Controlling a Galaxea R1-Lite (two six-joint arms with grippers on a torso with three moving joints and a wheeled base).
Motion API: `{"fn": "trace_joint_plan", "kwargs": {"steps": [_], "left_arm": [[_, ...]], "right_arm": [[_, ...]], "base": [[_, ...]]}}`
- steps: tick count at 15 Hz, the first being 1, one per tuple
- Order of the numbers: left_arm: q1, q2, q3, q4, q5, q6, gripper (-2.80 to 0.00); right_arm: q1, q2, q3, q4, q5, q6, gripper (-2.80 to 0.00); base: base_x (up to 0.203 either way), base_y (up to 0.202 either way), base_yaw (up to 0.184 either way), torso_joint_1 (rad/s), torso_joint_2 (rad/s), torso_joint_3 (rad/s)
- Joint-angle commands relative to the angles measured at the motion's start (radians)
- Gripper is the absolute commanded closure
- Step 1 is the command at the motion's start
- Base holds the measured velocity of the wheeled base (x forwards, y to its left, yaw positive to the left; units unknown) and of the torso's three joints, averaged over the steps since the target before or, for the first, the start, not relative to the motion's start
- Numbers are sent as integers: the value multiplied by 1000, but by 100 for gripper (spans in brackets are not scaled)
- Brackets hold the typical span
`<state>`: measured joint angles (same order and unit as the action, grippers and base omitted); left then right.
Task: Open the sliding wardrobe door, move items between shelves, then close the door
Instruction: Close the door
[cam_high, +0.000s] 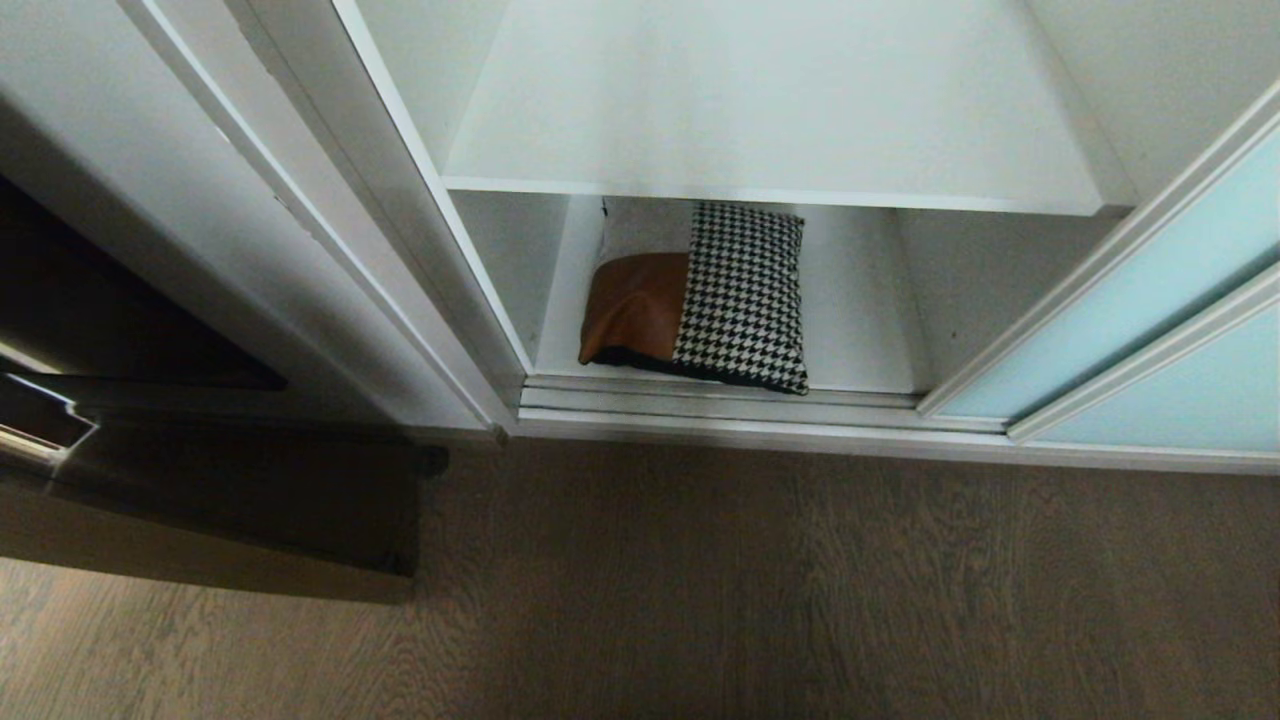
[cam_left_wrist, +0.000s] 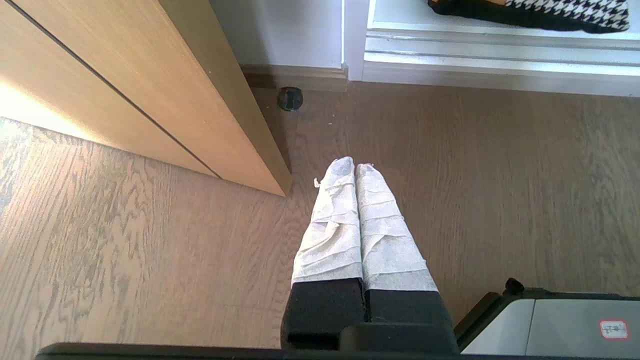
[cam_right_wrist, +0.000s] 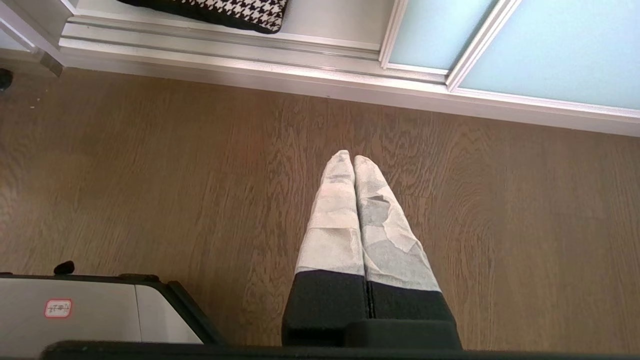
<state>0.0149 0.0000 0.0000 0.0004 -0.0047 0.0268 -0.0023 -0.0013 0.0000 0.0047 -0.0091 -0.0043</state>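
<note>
Both claws are seen only in the wrist views.

Head view: neither arm appears. The wardrobe stands open at the centre of the frame, with the door (cam_high: 1150, 330) slid to the right edge, its pale aqua glass showing at the lower right. The cushion (cam_high: 700, 300) lies flat on the bottom shelf (cam_high: 860, 330), just behind the floor track, toward the left side of the opening. An upper shelf (cam_high: 780, 110) fills the top centre, with nothing seen on it. A dark hinged door is seen at the left edge, over the wood floor (cam_high: 700, 600).

Left wrist view: the left claw (cam_left_wrist: 355, 167) is shown closed, its taped fingers pressed together and nothing held, hanging over the floor at the centre of the frame. The cushion's edge is caught at the upper right, well apart from the claw.

Right wrist view: the right claw (cam_right_wrist: 352, 159) is likewise closed and empty at the centre of the frame. The cushion is seen at the top left, the door at the upper right.

The opening step is judged done; the move of the cushion appears not yet begun. Next, a claw would need to be opened, brought low into the bottom compartment, and closed on the cushion's near edge so that it can be lifted to the upper shelf.
</note>
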Motion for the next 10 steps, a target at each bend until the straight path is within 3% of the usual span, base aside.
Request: {"fn": "trace_joint_plan", "kwargs": {"steps": [1,10], "left_arm": [[0,2,0,0,2,1,0],[0,2,2,0,6,-1,0]], "right_arm": [[1,1,2,0,0,0,0],[-1,1,2,0,0,0,0]], "base": [[0,0,0,0,0,0],[0,0,0,0,0,0]]}}
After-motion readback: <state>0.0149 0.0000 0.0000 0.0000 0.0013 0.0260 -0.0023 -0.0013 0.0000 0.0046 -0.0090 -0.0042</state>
